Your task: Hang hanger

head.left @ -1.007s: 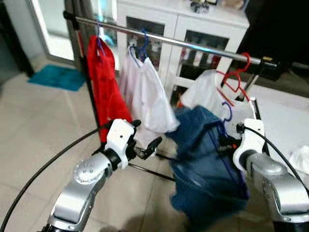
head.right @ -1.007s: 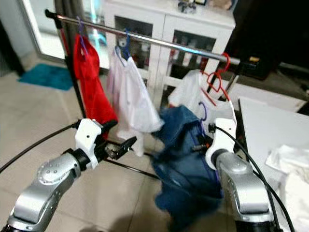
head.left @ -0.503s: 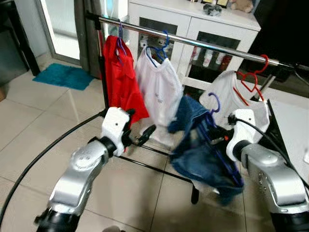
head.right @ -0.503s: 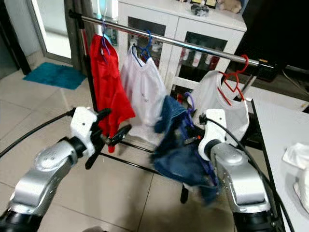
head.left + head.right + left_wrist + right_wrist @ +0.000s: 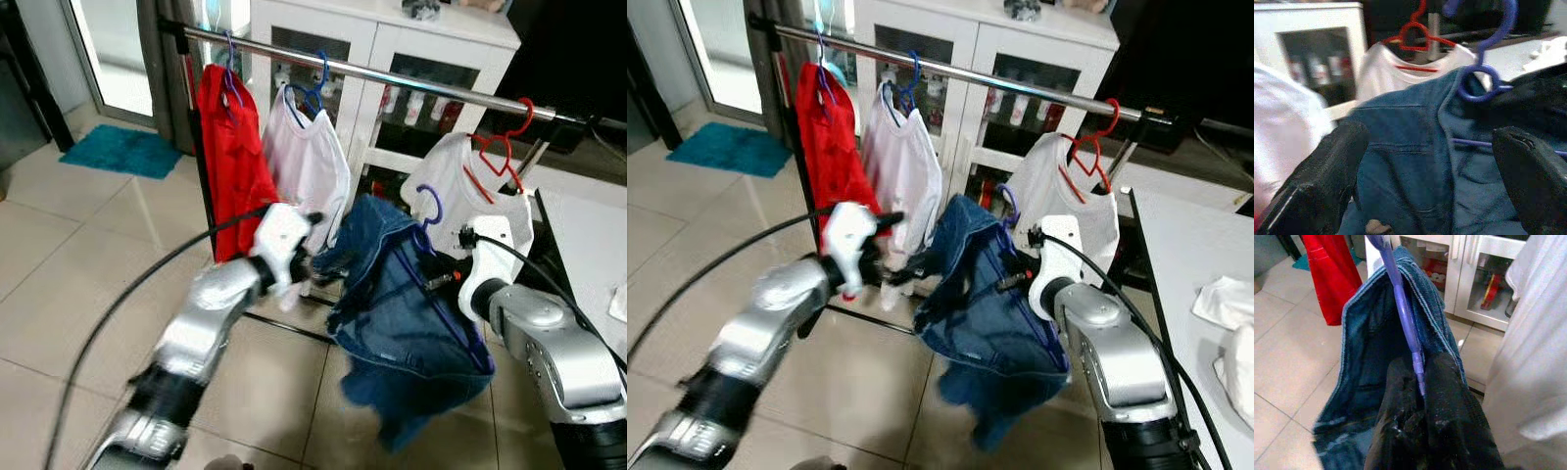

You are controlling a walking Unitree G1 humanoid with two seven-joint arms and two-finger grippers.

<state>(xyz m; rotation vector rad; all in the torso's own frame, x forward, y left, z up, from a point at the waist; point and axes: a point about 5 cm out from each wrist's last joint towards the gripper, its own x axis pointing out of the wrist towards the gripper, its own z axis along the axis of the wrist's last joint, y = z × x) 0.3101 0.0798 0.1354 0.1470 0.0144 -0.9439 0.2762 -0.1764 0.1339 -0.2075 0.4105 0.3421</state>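
A tiled room is crossed by a chrome rail (image 5: pixel 411 80). Below the rail, the purple hanger (image 5: pixel 427 257) carrying the denim garment (image 5: pixel 402 313) is clamped in the right pincer (image 5: pixel 1420 396), hook uppermost. The left pincer (image 5: pixel 1430 161), fingers apart, is positioned beside the denim.

Left end effector (image 5: pixel 1430 181) apparently open, right end effector (image 5: pixel 1422 396) clamped, both arms raised

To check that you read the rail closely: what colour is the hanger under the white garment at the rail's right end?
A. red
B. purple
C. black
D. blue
A: the white garment at the rail's right end hangs on a red hanger, its hook over the bar.
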